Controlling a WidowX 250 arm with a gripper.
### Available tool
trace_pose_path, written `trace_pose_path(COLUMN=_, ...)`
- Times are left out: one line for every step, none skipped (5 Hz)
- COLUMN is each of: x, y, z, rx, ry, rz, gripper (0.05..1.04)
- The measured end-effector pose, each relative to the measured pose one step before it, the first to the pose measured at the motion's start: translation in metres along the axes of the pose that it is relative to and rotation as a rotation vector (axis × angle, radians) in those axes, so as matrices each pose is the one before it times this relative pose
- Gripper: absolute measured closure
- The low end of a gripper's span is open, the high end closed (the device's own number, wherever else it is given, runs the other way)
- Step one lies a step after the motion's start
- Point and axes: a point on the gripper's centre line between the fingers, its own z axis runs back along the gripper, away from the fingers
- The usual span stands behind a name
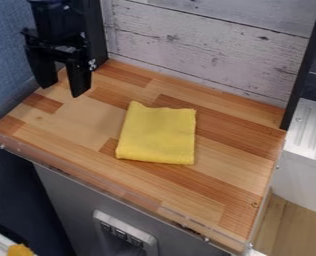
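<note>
Black and angular, the gripper hangs at the upper left of the frame, its two blunt fingers parted around an open gap, well apart from the cloth. Near the middle of the frame, the folded yellow cloth lies flat, soft and roughly square, on a wooden counter of mixed light and reddish strips. Behind rises a whitewashed plank wall.

Cloth plain yellow; counter patchwork of light and reddish brown; claw black.
</note>
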Motion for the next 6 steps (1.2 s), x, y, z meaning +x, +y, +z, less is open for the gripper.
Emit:
trace_pose_path(x=0.00640, y=-0.01379, z=-0.00043, rx=-0.0007, ry=-0.0002, rz=0.0906, gripper=0.087)
trace_pose_path(x=0.01005, y=-0.01395, z=-0.00341, rx=0.0078, ry=-0.0124, rz=0.1408, gripper=0.087)
trace_pose_path(x=0.01256, y=-0.01623, z=-0.00134, rx=0.0038, ry=-0.0307, rz=0.1544, gripper=0.087)
trace_pose_path(x=0.01088, y=-0.01604, z=0.00098, rx=0.0045, ry=-0.0232, rz=0.1562, gripper=0.087)
trace_pose_path(x=0.00906, y=-0.01392, z=-0.00548, rx=0.0078, ry=-0.0140, rz=0.1296, gripper=0.087)
trace_pose_path(x=0.00006, y=-0.01601, z=-0.00328, rx=0.0025, ry=-0.0085, rz=0.0997, gripper=0.087)
